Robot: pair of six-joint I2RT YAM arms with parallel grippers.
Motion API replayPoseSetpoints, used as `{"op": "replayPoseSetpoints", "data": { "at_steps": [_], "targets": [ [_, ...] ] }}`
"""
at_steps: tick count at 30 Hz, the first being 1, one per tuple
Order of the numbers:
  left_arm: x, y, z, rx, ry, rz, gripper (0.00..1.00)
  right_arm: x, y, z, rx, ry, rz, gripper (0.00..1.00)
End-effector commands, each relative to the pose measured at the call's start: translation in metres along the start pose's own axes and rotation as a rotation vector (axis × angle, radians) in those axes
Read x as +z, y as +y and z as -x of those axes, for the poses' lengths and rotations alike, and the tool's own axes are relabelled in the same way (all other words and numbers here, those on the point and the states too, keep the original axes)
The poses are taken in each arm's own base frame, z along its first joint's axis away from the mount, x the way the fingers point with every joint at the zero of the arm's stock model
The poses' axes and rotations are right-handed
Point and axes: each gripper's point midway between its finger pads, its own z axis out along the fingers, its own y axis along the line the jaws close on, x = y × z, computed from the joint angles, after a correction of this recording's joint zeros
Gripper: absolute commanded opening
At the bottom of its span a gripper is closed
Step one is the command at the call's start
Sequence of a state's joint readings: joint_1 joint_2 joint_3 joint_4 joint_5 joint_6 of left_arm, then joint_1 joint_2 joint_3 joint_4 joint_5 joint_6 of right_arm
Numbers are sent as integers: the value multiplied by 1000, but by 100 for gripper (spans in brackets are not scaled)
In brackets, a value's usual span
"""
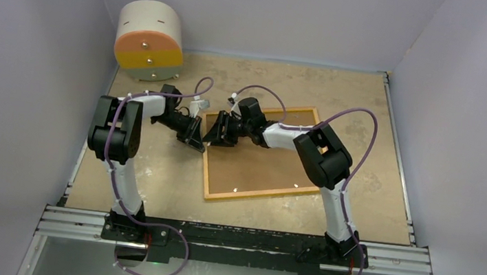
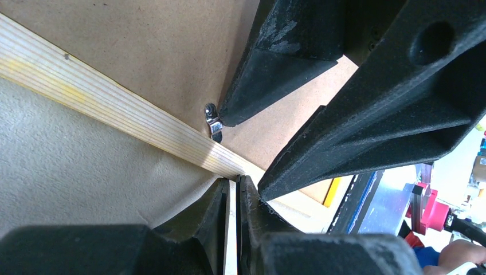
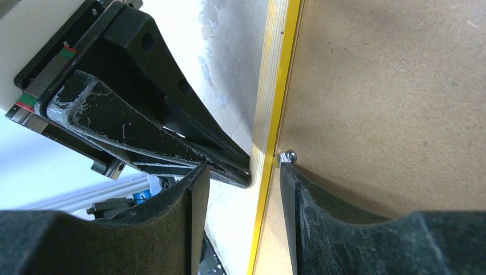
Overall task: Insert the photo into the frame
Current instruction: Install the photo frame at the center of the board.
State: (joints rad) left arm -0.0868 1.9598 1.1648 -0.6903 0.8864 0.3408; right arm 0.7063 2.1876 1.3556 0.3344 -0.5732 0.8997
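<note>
The frame [image 1: 259, 192] lies back-up on the table, its wood-coloured rim [image 2: 103, 106] edged with yellow [image 3: 285, 86]. A brown backing board [image 1: 258, 163] fills it, so the photo is hidden. My left gripper [image 1: 193, 137] is shut, with only a thin slit between its tips [image 2: 236, 180], which press against the outside of the frame's left rim. My right gripper [image 3: 243, 172] is open and straddles that same rim: one finger is over the table, the other rests on the board by a small metal clip [image 3: 286, 156]. The two grippers nearly touch.
A round cream, orange and yellow drawer unit [image 1: 149, 40] stands at the back left corner. A metal rail [image 1: 236, 240] runs along the near edge with the arm bases on it. Pale walls close in the table on three sides.
</note>
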Motion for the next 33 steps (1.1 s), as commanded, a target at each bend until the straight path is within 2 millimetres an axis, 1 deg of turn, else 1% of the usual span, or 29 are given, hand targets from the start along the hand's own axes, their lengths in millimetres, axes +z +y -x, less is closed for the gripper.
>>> {"op": "replayPoseSetpoints", "data": {
  "at_steps": [1,11,17,26,30,33],
  "targets": [
    [8,19,-1,93,35,85,3,8,2,-3,-5,10,14,51],
    [10,17,1,94,35,80,0,12,-1,-4,19,8,10,49],
    [10,15,0,102,34,81,0,12,0,-4,40,-22,0,48],
    [10,14,-1,105,34,76,0,10,5,0,64,-65,10,47],
    [11,14,-3,106,37,74,0,13,6,2,101,-85,24,47],
    [9,13,-2,113,37,74,0,5,14,0,91,-80,28,48]
  ]
}}
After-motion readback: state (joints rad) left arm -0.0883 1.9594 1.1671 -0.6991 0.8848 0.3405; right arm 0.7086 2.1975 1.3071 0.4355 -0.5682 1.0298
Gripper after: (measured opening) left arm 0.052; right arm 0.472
